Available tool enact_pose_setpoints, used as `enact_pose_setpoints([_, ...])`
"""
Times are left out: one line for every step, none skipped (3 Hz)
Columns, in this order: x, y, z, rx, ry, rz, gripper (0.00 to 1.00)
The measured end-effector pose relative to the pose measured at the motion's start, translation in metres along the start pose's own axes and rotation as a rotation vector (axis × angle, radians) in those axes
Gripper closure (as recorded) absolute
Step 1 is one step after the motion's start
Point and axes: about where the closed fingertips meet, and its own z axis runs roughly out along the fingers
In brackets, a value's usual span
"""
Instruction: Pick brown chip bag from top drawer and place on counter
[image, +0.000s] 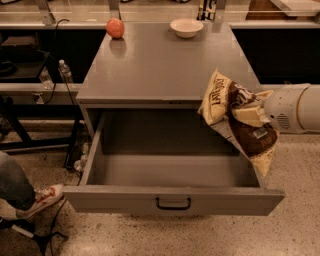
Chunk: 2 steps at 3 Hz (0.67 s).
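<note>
My gripper (251, 114) is shut on the brown chip bag (235, 117), holding it in the air at the right, above the right rim of the open top drawer (170, 197) and level with the front right edge of the counter (165, 62). The bag hangs tilted, with its pale end with lettering up and left and its dark centre below. The drawer is pulled out and shows a bare grey floor. My white arm (295, 107) comes in from the right edge.
A red apple (115, 28) and a white bowl (186, 27) stand at the counter's far edge. A water bottle (65, 72) stands on a shelf at the left. A person's shoe (45, 197) is on the floor at the lower left.
</note>
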Motion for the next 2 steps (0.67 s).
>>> enact_pose_setpoints([-0.001,0.001,0.002,-0.003,0.000,-0.002,1.00])
enact_pose_setpoints([-0.030,-0.015,0.020,-0.006,-0.042,-0.093,1.00])
